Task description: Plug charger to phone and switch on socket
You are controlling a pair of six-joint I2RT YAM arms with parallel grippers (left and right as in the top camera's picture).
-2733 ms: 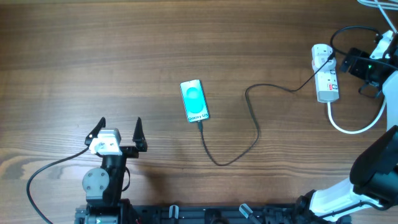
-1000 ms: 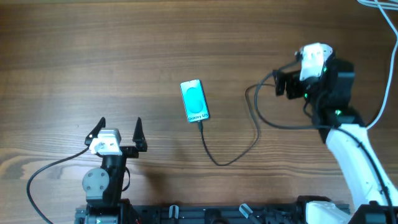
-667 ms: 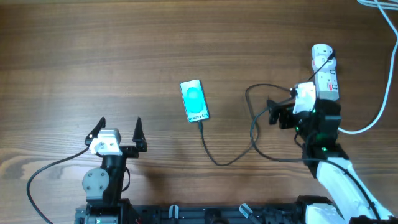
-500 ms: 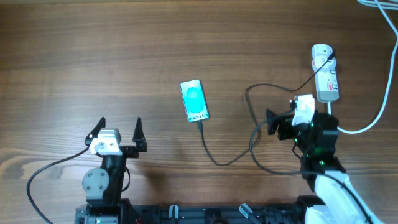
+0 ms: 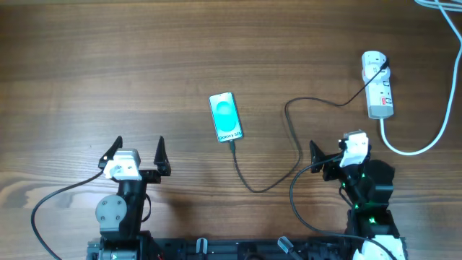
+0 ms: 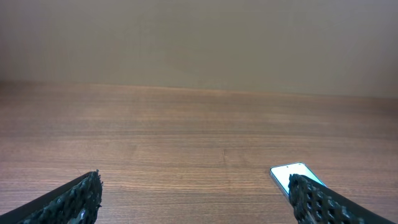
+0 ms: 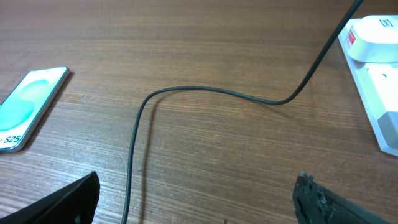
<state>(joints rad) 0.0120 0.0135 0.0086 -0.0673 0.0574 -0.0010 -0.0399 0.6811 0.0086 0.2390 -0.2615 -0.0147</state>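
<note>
The phone [image 5: 225, 117] lies flat mid-table, turquoise screen up; it also shows in the left wrist view [image 6: 291, 176] and the right wrist view [image 7: 28, 106]. The thin black charger cable [image 5: 291, 130] meets the phone's near edge, loops across the wood and ends at the white socket [image 5: 378, 85] at the far right. The cable [image 7: 186, 89] and socket [image 7: 376, 56] also show in the right wrist view. My right gripper [image 5: 333, 155] [image 7: 196, 208] is open and empty, near the front edge, well short of the socket. My left gripper [image 5: 138, 152] [image 6: 196, 205] is open and empty at front left.
A thick white cord [image 5: 415, 148] curves from the socket's near end up along the right edge to the far corner. Each arm's own black lead [image 5: 50, 202] trails by its base at the front edge.
My right arm has drawn back from the socket toward the front edge, open and empty, leaving the socket uncovered. Phone, cable and left arm have not moved.
</note>
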